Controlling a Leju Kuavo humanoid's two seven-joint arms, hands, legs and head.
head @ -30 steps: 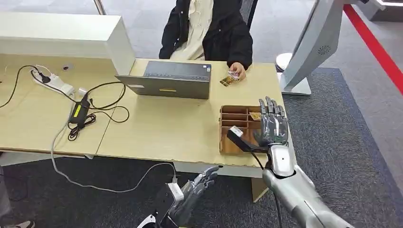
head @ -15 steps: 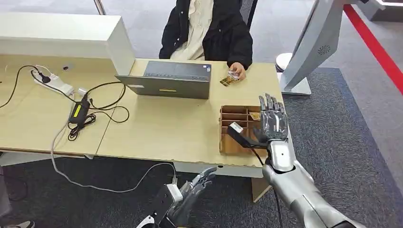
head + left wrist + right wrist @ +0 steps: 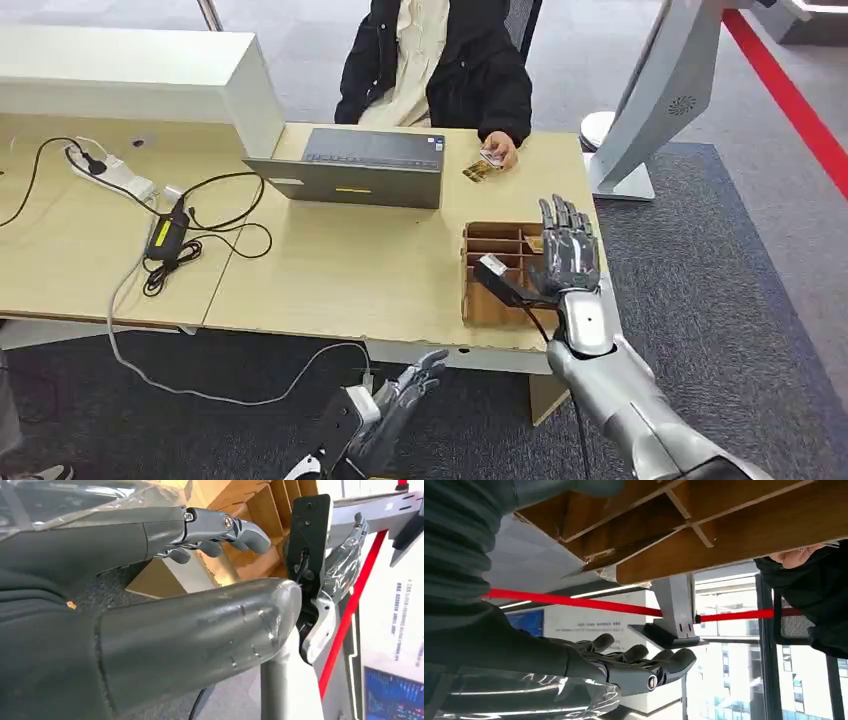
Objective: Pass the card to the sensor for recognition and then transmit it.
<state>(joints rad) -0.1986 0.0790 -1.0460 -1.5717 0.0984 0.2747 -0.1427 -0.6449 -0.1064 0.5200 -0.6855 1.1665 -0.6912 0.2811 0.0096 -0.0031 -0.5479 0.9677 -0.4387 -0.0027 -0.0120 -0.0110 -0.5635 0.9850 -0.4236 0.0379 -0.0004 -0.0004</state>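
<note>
A brown divided tray (image 3: 487, 300) sits at the table's near right corner. A small yellowish card (image 3: 537, 243) lies in one of its far compartments. My right hand (image 3: 568, 255) is raised over the tray's right side, fingers straight and apart, holding nothing. In the left wrist view the right hand (image 3: 345, 565) stands beside the tray (image 3: 250, 510). My left hand (image 3: 400, 398) hangs below the table's front edge, fingers loosely spread and empty. Across the table a person's hand (image 3: 497, 150) holds a card beside a small gold-coloured item (image 3: 478, 171) lying on the table.
A grey laptop (image 3: 350, 167) stands left of the person's hand. A power strip (image 3: 112, 173) and black cables (image 3: 190, 235) lie at the left. A white kiosk stand (image 3: 650, 95) rises off the table's right end on grey carpet.
My right hand has drifted slightly away from me and to the left over the tray. My left hand has shifted a little to the left. The person's hand has stayed put.
</note>
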